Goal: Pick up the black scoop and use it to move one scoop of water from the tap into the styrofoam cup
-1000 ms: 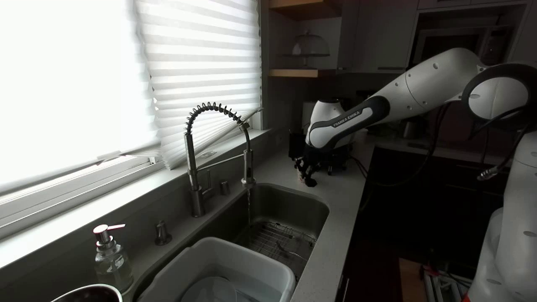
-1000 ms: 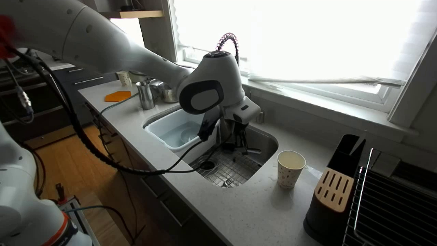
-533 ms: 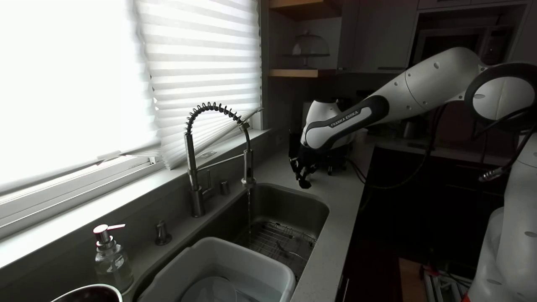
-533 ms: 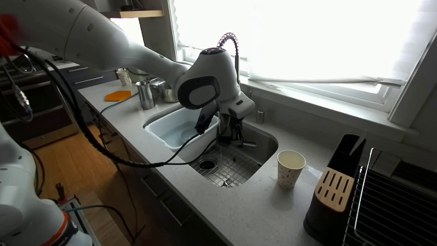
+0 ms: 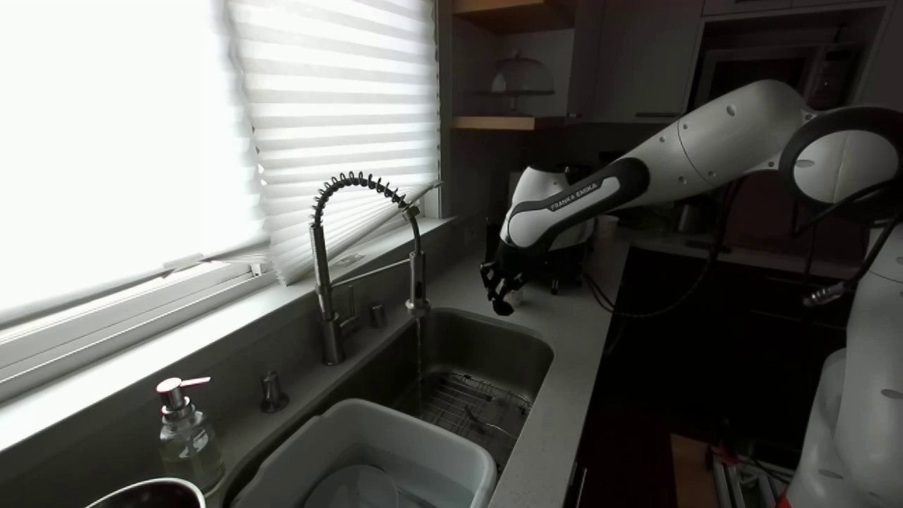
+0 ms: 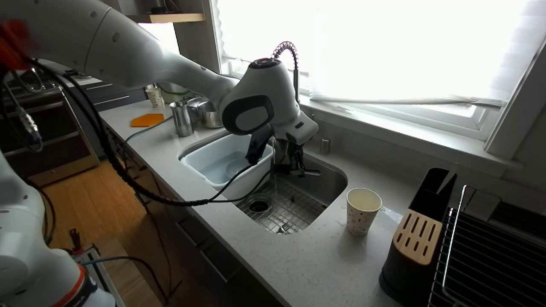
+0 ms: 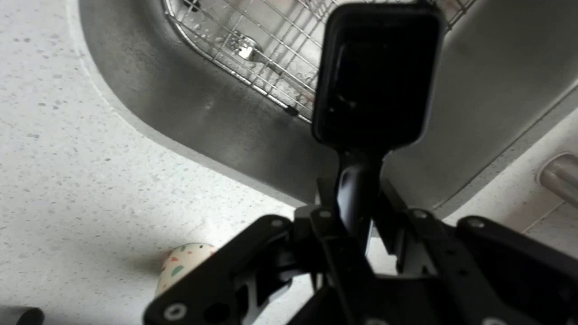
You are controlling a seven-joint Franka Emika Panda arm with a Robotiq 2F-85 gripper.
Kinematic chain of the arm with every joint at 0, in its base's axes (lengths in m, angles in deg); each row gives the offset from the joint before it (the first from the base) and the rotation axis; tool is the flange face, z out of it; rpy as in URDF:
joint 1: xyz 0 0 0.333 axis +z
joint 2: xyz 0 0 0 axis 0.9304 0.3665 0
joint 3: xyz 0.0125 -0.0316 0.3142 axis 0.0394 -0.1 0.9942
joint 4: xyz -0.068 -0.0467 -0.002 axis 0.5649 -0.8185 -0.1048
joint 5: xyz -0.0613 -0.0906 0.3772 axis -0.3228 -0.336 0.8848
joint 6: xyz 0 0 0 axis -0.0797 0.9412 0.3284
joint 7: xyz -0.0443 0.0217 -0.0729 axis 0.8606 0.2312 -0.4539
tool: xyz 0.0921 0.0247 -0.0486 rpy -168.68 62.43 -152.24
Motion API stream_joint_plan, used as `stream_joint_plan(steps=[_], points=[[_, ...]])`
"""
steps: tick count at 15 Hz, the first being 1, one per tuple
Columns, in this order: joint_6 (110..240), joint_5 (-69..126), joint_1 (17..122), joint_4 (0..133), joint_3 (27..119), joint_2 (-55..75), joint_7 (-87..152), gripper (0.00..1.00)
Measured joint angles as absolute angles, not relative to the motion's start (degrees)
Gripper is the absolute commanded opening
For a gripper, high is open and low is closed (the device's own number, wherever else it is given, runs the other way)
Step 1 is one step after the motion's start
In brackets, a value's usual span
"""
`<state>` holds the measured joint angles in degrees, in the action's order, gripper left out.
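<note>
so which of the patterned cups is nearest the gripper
The near cup, standing between the sink and the wood-topped holder; it alone shows by the gripper in the wrist view. The far cup stands past the metal pitcher.

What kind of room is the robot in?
It looks like a kitchen, though I can't tell whose. You can see a metal sink, a tall tap with water running from it, and cupboards up on the wall.
</note>
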<state>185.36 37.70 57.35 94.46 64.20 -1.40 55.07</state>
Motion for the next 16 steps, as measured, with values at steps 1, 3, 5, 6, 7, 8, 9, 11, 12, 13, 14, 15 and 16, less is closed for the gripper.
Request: stream_joint_plan(steps=[1, 3, 5, 6, 7, 8, 9, 11, 12, 13, 14, 15, 16], points=[[186.35, 40.35, 57.35, 94.30, 64.77, -1.13, 53.25, 0.06], [187.70, 46.91, 57.35, 94.05, 65.97, -0.54, 48.72, 0.06], [187.86, 54.21, 57.32, 93.74, 67.06, 0.08, 43.66, 0.06], [187.83, 57.71, 57.28, 93.40, 67.51, 0.48, 41.20, 0.06], [187.77, 60.76, 57.26, 92.98, 67.88, 0.95, 38.95, 0.06], [187.68, 63.26, 57.24, 92.54, 68.17, 1.48, 37.08, 0.06], [187.66, 65.17, 57.21, 92.09, 68.40, 2.01, 35.60, 0.06], [187.52, 67.77, 57.15, 91.01, 68.76, 3.19, 33.69, 0.06], [187.39, 68.66, 57.12, 90.41, 68.95, 3.85, 33.03, 0.06], [187.25, 69.09, 57.11, 89.81, 69.12, 4.56, 32.84, 0.06], [187.23, 69.16, 57.12, 89.31, 69.33, 5.25, 32.84, 0.06], [187.23, 69.16, 57.13, 88.77, 69.58, 5.98, 32.86, 0.06], [187.23, 69.16, 57.15, 88.23, 69.89, 6.69, 32.89, 0.06]])
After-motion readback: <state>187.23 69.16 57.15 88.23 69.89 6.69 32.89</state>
